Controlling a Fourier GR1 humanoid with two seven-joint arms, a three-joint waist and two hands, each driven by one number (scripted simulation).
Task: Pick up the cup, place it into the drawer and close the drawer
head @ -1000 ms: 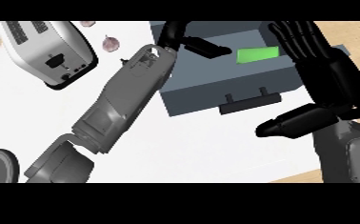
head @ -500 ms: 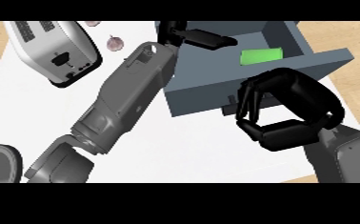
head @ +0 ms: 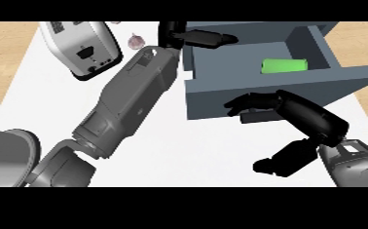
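Note:
A green cup [head: 284, 66] lies on its side inside the open grey drawer [head: 215, 90] at the upper right of the head view. My right hand [head: 302, 113] is at the drawer's front panel, its fingers bent against the handle area, which they hide. Nothing is held in it. My left hand [head: 188, 37] hovers by the drawer's back left corner with its thumb pointing out over the drawer. The left forearm [head: 129, 99] crosses the counter diagonally.
A silver toaster [head: 82, 47] stands at the upper left. A small pinkish garlic bulb [head: 135, 41] lies between toaster and left hand. A grey round pan or plate rim [head: 13, 157] shows at the lower left edge. The counter top [head: 194, 150] is white.
My right hand has dropped from over the drawer down to its front panel, its fingers curling at the handle. The view has shifted so the drawer looks more level. The cup stays inside.

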